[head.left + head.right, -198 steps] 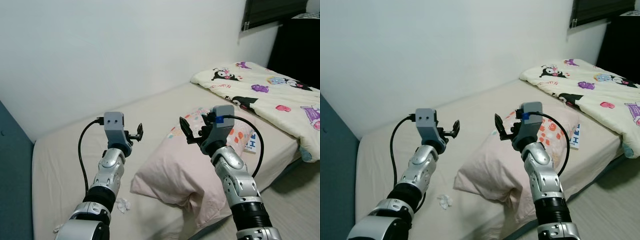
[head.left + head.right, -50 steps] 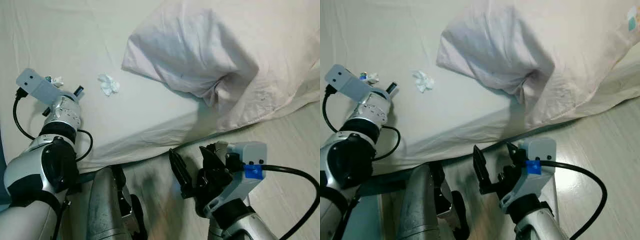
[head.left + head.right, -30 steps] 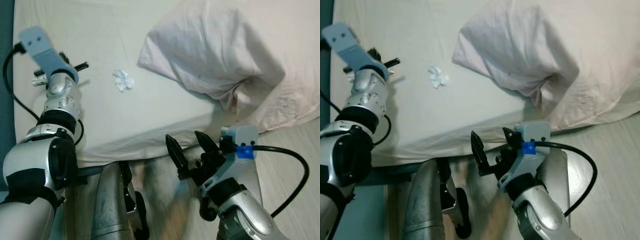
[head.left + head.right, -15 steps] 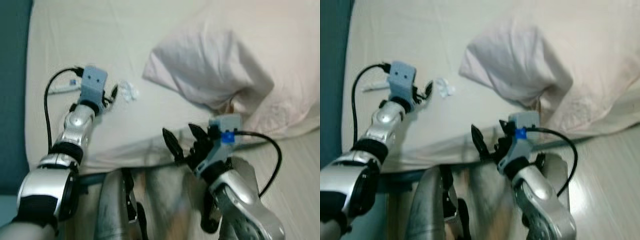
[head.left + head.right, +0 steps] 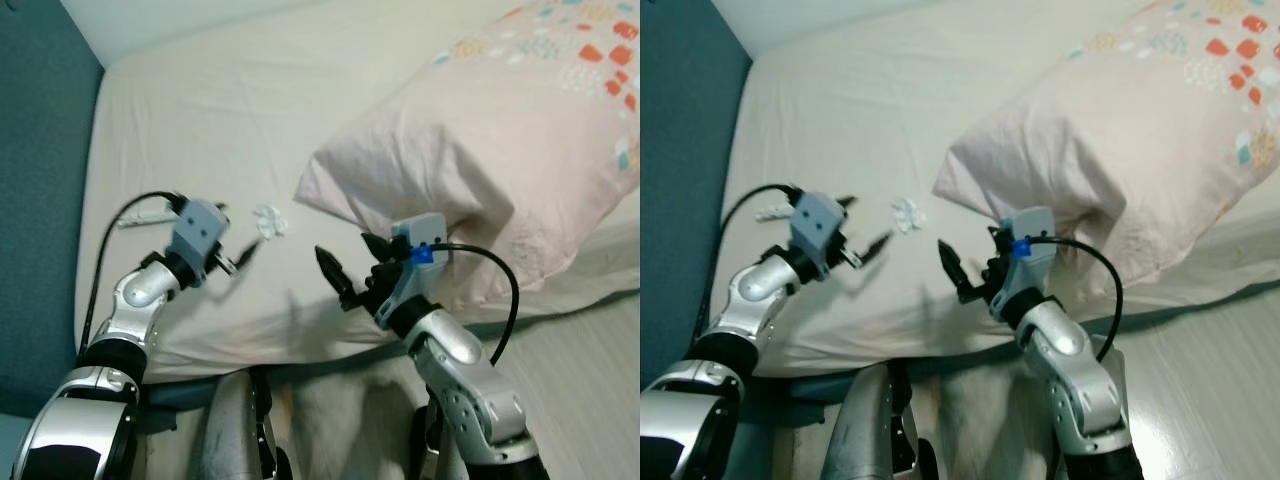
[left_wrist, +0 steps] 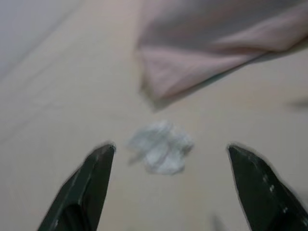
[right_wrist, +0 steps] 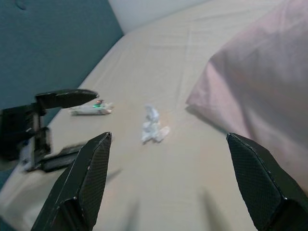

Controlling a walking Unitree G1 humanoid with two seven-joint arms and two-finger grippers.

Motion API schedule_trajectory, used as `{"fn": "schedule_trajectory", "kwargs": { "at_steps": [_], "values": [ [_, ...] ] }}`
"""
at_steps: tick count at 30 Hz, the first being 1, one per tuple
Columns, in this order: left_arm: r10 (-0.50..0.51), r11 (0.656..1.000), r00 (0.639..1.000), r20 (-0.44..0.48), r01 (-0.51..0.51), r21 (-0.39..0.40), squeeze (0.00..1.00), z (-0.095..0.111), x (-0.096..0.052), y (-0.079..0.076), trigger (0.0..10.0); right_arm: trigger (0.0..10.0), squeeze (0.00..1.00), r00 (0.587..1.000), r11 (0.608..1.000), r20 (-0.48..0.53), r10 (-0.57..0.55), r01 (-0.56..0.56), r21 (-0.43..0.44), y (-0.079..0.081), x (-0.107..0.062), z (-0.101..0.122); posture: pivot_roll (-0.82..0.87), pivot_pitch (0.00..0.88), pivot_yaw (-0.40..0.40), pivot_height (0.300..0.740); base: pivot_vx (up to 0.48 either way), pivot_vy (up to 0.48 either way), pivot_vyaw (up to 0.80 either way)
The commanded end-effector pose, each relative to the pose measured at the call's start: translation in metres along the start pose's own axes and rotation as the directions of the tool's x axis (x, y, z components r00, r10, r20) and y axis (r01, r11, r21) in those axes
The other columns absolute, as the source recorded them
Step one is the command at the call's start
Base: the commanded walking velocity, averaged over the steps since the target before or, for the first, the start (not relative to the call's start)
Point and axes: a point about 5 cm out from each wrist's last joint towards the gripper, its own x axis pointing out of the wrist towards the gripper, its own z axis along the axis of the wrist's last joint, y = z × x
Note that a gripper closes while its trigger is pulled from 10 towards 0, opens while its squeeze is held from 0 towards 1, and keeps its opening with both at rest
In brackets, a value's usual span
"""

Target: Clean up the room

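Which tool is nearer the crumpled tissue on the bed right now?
Left. The left tool is open just short of the crumpled tissue, which lies framed between its fingers. The right tool, also open, sits farther off, nearer the pillow.

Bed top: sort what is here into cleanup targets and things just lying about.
Job:
crumpled tissue, lined up between the open left gripper fingers
small wrapper near the bed's edge

Lying about:
pink pillow
bed sheet
right gripper, open, hovering
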Motion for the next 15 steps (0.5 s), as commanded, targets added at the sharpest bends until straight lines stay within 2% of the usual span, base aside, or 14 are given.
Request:
{"fn": "schedule_trajectory", "kwargs": {
  "at_steps": [1,3,5,7,8,10,11,12,15],
  "values": [
    [-0.002,0.998,0.999,-0.047,0.006,0.068,0.0,-0.007,-0.009,0.002,10.0,10.0,0.0,1.0,1.0,-0.015,0.007,-0.008,-0.005,0.0,0.001,-0.006,-0.1,0.108,0.188,0.435,0.0,0.0,0.0],
    [0.084,0.987,0.995,-0.059,-0.075,0.142,0.0,-0.006,-0.006,0.006,10.0,10.0,0.0,1.0,1.0,-0.002,0.006,-0.006,-0.015,-0.002,0.002,-0.005,-0.11,0.107,0.192,0.435,0.0,0.0,0.0],
    [0.084,0.987,0.995,-0.059,-0.075,0.142,0.0,-0.006,-0.006,0.006,10.0,10.0,0.0,1.0,1.0,-0.002,0.006,-0.006,-0.015,-0.002,0.002,-0.005,-0.11,0.107,0.192,0.435,0.0,0.0,0.0],
    [0.181,0.944,0.977,-0.112,-0.14,0.298,0.0,-0.003,0.006,0.014,10.0,10.0,0.0,1.0,1.0,0.006,0.0,0.0,-0.016,0.0,0.0,-0.006,-0.13,0.114,0.197,0.435,0.0,0.0,0.0],
    [0.181,0.944,0.977,-0.112,-0.14,0.298,0.0,-0.003,0.006,0.014,10.0,10.0,0.0,1.0,1.0,0.006,0.0,0.0,-0.016,0.0,0.0,-0.006,-0.13,0.114,0.197,0.435,0.0,0.0,0.0],
    [0.192,0.851,0.966,-0.175,-0.075,0.519,0.0,0.005,0.027,0.019,10.0,10.0,0.0,1.0,1.0,0.001,-0.007,0.007,-0.01,0.005,-0.006,-0.011,-0.14,0.136,0.215,0.435,0.0,0.0,0.0],
    [0.181,0.813,0.962,-0.205,-0.03,0.581,0.0,0.008,0.035,0.021,10.0,10.0,0.0,1.0,1.0,-0.001,-0.011,0.011,-0.006,0.007,-0.009,-0.013,-0.15,0.144,0.224,0.435,0.0,0.0,0.0],
    [0.181,0.813,0.962,-0.205,-0.03,0.581,0.0,0.008,0.035,0.021,10.0,10.0,0.0,1.0,1.0,-0.001,-0.011,0.011,-0.006,0.007,-0.009,-0.013,-0.15,0.144,0.224,0.435,0.0,0.0,0.0],
    [0.183,0.723,0.945,-0.271,0.058,0.688,0.0,0.012,0.046,0.025,10.0,10.0,0.0,0.999,0.999,0.0,-0.036,0.036,0.003,0.01,-0.018,-0.014,-0.17,0.195,0.252,0.435,0.0,0.0,0.0]
  ]
}}
